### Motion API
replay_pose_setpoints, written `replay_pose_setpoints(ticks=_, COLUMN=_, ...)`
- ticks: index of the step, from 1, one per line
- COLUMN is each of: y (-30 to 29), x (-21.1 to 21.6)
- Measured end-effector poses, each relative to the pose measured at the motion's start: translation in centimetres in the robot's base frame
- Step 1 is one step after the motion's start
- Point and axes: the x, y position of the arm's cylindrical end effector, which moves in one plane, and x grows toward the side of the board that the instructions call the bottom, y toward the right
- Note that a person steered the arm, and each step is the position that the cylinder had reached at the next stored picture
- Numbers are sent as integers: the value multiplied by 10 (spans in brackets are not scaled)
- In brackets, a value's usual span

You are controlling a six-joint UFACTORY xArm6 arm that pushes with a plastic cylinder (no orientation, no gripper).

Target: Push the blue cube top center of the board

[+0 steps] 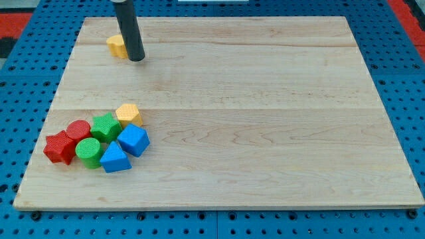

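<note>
Blue cube lies well apart from my tip, far toward the view's bottom from it and almost straight under it in the picture. It sits at the right edge of a tight cluster near the board's lower left part. My tip stands on the wooden board near its top left corner and holds nothing; it is only a bare rod end, not touching the cube. Just beside my tip, on its left side, lies a yellow block; the rod hides part of it, so I cannot tell its shape or if they touch.

Other blocks of the cluster are all below my tip too. A blue triangular block is touching the cube at its lower left. A second yellow block is just above the cube. Further left come a green block, a green cylinder, a red cylinder and a red star-like block.
</note>
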Motion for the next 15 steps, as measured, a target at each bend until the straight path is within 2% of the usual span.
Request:
replay_pose_setpoints(ticks=1, y=-29, x=-20)
replay_pose_setpoints(ticks=2, y=-28, x=-66)
replay_pose_setpoints(ticks=3, y=-12, x=-71)
replay_pose_setpoints(ticks=4, y=17, x=-45)
replay_pose_setpoints(ticks=7, y=5, x=-23)
replay_pose_setpoints(ticks=9, y=-64, x=17)
replay_pose_setpoints(ticks=11, y=-57, x=182)
replay_pose_setpoints(ticks=12, y=-46, x=218)
replay_pose_setpoints(ticks=14, y=74, x=213)
replay_pose_setpoints(ticks=15, y=74, x=181)
